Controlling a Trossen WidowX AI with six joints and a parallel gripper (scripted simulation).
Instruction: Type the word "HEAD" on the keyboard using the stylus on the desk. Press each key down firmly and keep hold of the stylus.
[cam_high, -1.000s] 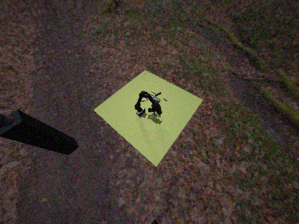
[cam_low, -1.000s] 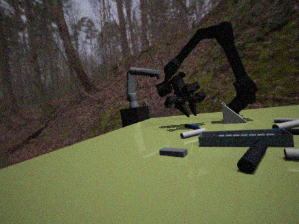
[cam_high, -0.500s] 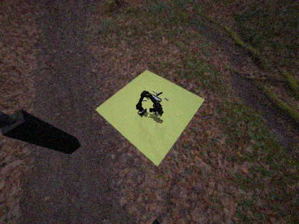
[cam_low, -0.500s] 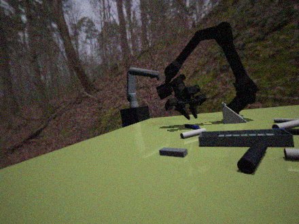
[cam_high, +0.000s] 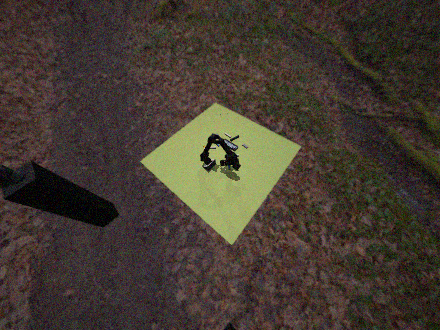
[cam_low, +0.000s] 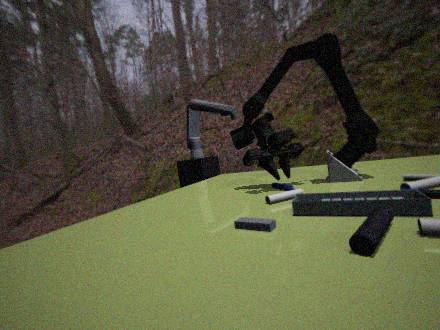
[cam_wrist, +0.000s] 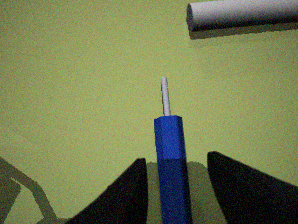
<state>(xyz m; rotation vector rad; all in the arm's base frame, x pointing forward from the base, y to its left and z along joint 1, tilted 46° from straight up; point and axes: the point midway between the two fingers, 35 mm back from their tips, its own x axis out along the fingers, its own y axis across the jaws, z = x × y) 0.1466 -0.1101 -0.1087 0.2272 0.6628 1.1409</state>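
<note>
The stylus (cam_low: 282, 186) (cam_wrist: 170, 137) is blue with a thin pale tip and lies flat on the yellow-green desk. In the wrist view its tip points up the picture. My gripper (cam_low: 283, 178) (cam_wrist: 176, 163) is open above the stylus, with one black finger on each side of its shaft and a gap on both sides. The rear end of the stylus is cut off by the lower edge of the wrist view. The keyboard (cam_low: 320, 205) (cam_high: 230, 144) is a dark, low slab, seen side-on in the exterior view, so its letters cannot be read. It is outside the wrist view.
A white cylinder (cam_low: 284, 196) (cam_wrist: 240, 15) lies close to the stylus, between it and the keyboard. A grey block (cam_low: 255, 224) and a thick black cylinder (cam_low: 371, 233) lie on the desk's near side. A grey wedge (cam_low: 342, 171) stands near the arm's base. More cylinders lie at the right.
</note>
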